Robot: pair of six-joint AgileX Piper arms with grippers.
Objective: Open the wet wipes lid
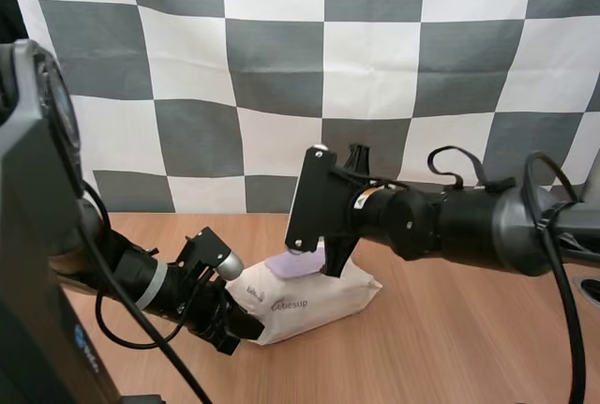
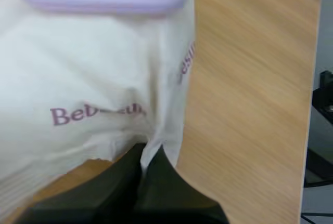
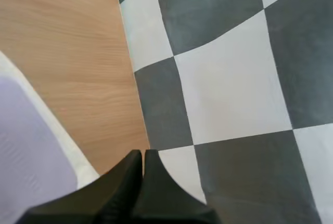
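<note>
Worktop [image 1: 450, 348] in the high view carries the wet wipes pack [image 1: 314, 306]; left tool [image 1: 246, 325] grips its end, likely to anchor it, with right tool [image 1: 330, 259] at the lavender lid [image 1: 292, 264]. Left wrist view: fingertips [image 2: 122, 174] clenched on the pack's seam. Right wrist view: fingers closed together, empty, beside the lid's edge.

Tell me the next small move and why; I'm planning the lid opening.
Probably nudge the right gripper toward the lilac lid so its shut fingers catch the lid's edge. The lid looks flat and closed, the fingers sit beside it, and the left gripper pinches the wet wipes pack by its end, steadying it.
</note>
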